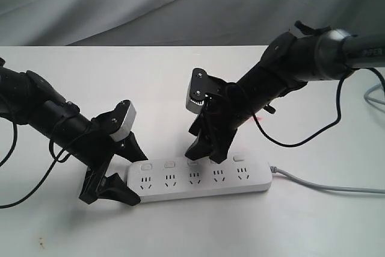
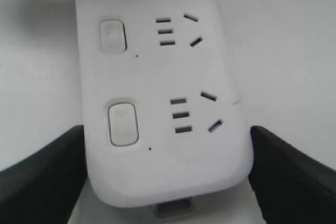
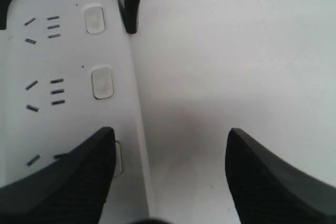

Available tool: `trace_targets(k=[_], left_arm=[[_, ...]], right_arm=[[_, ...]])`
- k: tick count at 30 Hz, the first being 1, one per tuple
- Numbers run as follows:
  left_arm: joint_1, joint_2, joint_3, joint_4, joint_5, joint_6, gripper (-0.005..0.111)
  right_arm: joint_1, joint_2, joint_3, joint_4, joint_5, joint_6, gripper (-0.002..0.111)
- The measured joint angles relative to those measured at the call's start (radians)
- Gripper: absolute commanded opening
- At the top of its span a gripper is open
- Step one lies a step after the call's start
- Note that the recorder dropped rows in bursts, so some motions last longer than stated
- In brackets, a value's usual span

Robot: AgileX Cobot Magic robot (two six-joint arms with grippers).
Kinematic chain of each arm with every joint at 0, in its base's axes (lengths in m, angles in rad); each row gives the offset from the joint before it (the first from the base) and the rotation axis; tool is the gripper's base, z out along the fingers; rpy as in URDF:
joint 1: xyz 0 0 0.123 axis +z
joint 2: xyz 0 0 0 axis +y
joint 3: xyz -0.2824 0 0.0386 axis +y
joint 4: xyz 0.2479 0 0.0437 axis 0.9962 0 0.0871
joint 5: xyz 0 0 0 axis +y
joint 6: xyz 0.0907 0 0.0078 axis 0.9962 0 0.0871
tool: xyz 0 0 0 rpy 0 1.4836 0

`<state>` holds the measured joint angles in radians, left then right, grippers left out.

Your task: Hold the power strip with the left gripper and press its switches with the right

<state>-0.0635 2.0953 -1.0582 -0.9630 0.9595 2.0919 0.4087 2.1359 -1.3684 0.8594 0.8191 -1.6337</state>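
The white power strip [image 1: 198, 179] lies flat on the table, its grey cord [image 1: 325, 186] running off to the right. My left gripper [image 1: 139, 179] straddles the strip's left end [image 2: 163, 77], a black finger [image 2: 47, 171] pressed against each long side. A row of switches [image 1: 169, 164] runs along the far edge. My right gripper [image 1: 205, 157] hangs open over the middle of the strip. One finger [image 3: 73, 182] rests over the third switch [image 3: 118, 158], half covering it. The other finger [image 3: 273, 182] is off the strip, over bare table. Two switches [image 3: 102, 82] show uncovered beyond it.
The white table [image 1: 180, 88] extends behind the strip to a grey cloth backdrop [image 1: 150, 4]. A loose black cable [image 1: 313, 133] loops under the right arm, and another grey cable [image 1: 376, 97] lies at the right edge.
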Motion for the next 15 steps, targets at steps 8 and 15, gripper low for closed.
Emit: trace_targets(k=[8, 15], left_arm=[[0.000, 0.000, 0.000, 0.000, 0.000, 0.000, 0.000], [0.000, 0.000, 0.000, 0.000, 0.000, 0.000, 0.000]], right_arm=[[0.000, 0.001, 0.000, 0.000, 0.000, -0.001, 0.057], [0.000, 0.001, 0.021, 0.001, -0.025, -0.001, 0.057]])
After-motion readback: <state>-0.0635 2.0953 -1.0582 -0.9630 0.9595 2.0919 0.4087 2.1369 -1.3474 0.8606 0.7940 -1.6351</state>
